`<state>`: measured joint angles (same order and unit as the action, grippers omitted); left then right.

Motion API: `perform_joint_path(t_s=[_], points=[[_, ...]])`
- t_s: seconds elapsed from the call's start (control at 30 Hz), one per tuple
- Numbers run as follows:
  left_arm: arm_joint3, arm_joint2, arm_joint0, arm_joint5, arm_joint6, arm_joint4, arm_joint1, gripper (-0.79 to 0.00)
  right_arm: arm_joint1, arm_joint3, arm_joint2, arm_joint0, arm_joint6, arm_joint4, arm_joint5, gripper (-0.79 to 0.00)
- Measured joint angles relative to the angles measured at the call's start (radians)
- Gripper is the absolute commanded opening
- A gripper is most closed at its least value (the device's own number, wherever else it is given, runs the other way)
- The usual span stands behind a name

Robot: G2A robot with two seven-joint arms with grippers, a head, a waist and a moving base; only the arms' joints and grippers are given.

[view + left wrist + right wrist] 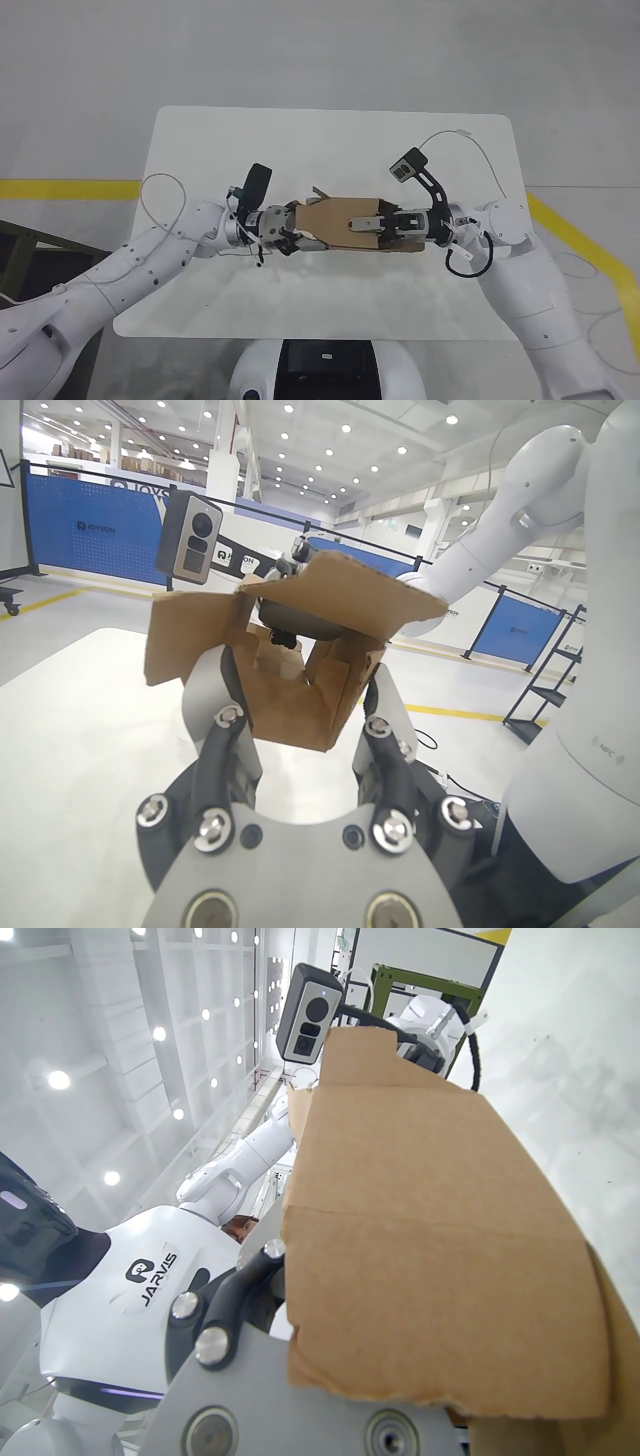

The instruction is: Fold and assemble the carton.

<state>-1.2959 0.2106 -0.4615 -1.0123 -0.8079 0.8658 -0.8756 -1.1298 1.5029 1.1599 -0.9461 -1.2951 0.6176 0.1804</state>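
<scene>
Carton point(340, 225) over the middle of the desk point(330, 140), stretched lengthwise between the two claws. Left claw point(300, 665) part open around the carton's open end, one finger point(205, 685) outside each side wall, the box corner loose between them, loose flaps splayed above and to the side. Right claw point(385, 224) at the opposite end, right against the cardboard, its grip partly masked by a broad brown panel: clenched on the carton.
</scene>
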Motion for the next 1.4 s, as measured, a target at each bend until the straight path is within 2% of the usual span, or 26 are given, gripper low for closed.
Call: perform_joint_path(t_s=[0.2,0.37,0.8,1.17,1.4], points=[[0.008,0.001,-0.001,0.000,0.000,-0.025,0.002,-0.280,0.001,0.000,-0.001,0.000,0.001,0.001,-0.002,-0.785],[0.018,0.004,-0.001,0.000,0.000,-0.031,0.002,-0.394,0.001,0.002,-0.004,0.001,0.004,-0.002,0.000,-0.785],[0.003,0.020,0.006,0.000,0.000,0.013,0.003,-0.403,0.002,0.005,-0.007,-0.001,0.025,-0.013,0.001,-0.785],[-0.019,0.096,-0.041,0.000,0.000,0.098,0.013,-0.403,0.004,0.011,-0.001,-0.008,0.053,-0.021,0.004,-0.785],[-0.028,0.134,-0.063,0.000,0.000,0.121,0.011,-0.437,0.004,0.014,-0.004,-0.008,0.062,-0.026,0.006,-0.785]])
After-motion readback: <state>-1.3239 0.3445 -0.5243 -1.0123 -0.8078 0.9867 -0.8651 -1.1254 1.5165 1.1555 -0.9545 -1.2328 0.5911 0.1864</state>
